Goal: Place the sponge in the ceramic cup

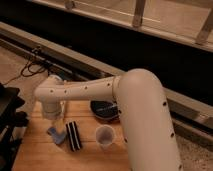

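The light-blue sponge lies on the wooden table at the left. Directly above it, at the end of the white arm, hangs my gripper, close over the sponge. The whitish-grey ceramic cup stands upright to the right of the sponge, apart from it, and its pale interior looks empty. Between sponge and cup lies a black striped rectangular object.
A black round bowl sits behind the cup, partly under the arm. The thick white arm fills the right side of the view. Dark equipment stands at the table's left edge. A rail and cables run behind the table.
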Motion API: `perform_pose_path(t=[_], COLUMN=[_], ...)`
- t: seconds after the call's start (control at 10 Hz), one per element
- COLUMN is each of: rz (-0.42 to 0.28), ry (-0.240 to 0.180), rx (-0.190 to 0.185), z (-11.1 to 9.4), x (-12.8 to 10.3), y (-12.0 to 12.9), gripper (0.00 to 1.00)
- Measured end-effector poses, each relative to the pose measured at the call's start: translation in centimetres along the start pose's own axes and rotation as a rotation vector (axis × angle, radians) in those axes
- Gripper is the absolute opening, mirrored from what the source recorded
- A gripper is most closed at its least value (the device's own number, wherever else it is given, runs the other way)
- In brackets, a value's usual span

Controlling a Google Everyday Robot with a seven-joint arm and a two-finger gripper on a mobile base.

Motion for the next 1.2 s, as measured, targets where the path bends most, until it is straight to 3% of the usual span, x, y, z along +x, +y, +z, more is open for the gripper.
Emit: perform_pose_path(t=[0.3,0.8,1.2], rz=[0.021,0.066,0.031], ry=[-0.033,-0.062,-0.066], rx=[-0.017,-0.066,-0.052], z=[1.9,4.3,5.3], x=[-0.7,1.0,2.0], y=[1.0,3.0,2.3], gripper=[0.76,0.76,0.76])
